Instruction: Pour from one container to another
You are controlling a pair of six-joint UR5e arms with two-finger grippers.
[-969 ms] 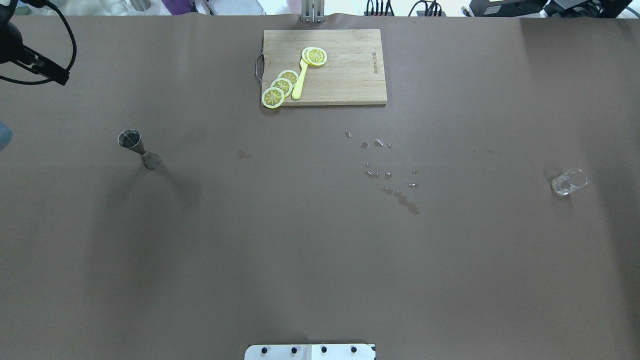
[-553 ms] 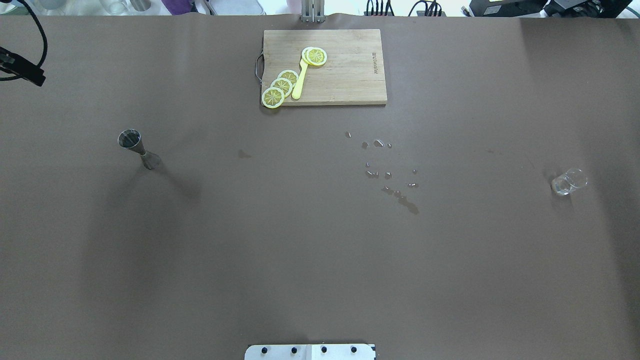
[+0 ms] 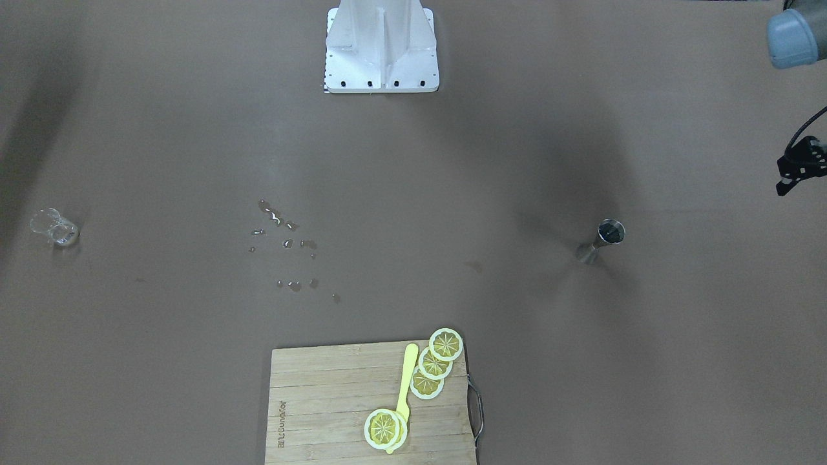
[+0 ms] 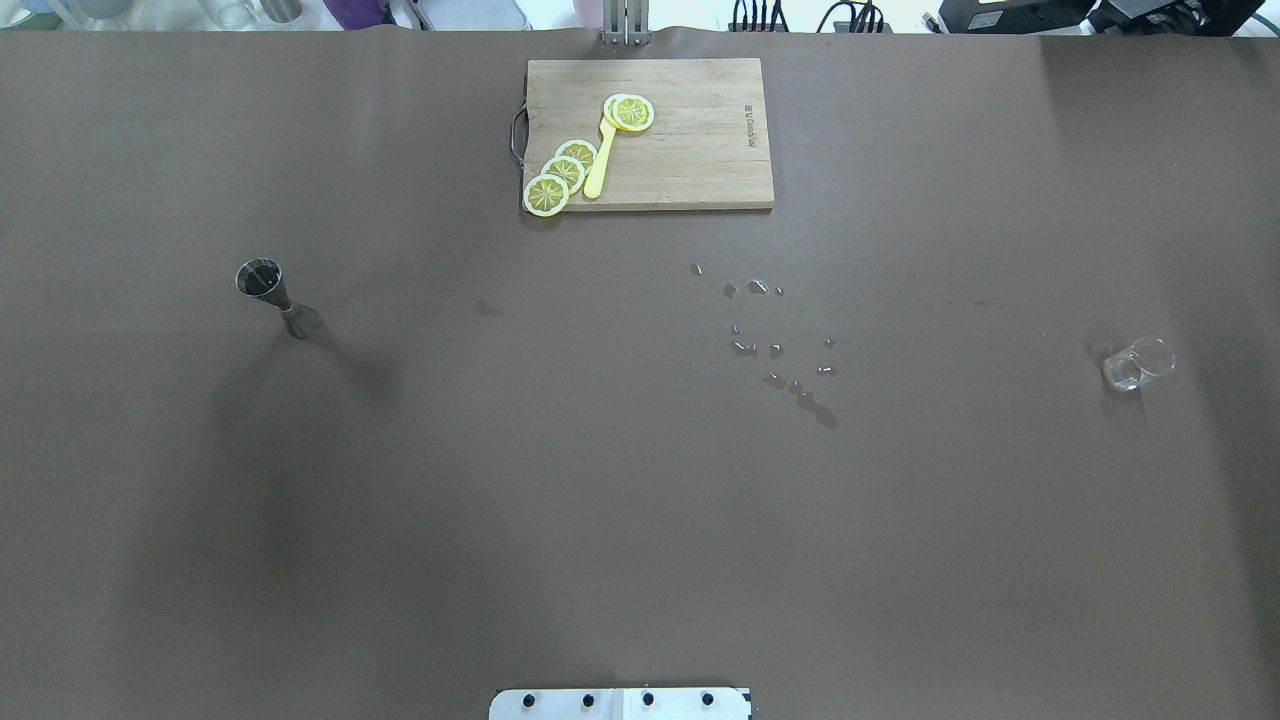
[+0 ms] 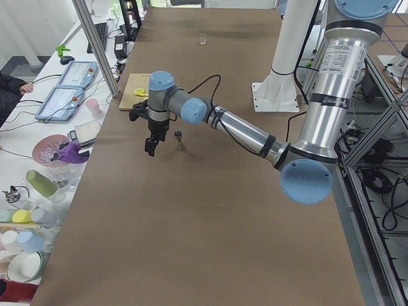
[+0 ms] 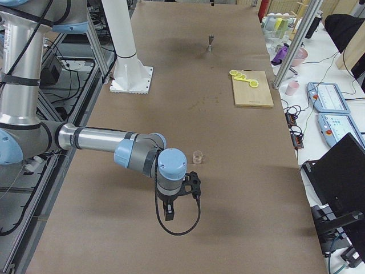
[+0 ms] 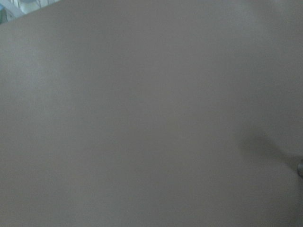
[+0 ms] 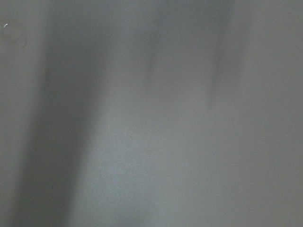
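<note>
Fingers on the left gripper (image 5: 150,148): can't tell wide or narrow, nothing held that I can see. Jigger (image 4: 268,290) stands just inboard of them. It's tall and narrow-footed, so I reckon an off-centre close tips it. Further right, drops (image 4: 790,350) on the table (image 4: 600,500); a long carry could slop liquid. Glass (image 4: 1135,365) sits near the right gripper (image 6: 169,212), spread unreadable too. A nudge would skid it.
</note>
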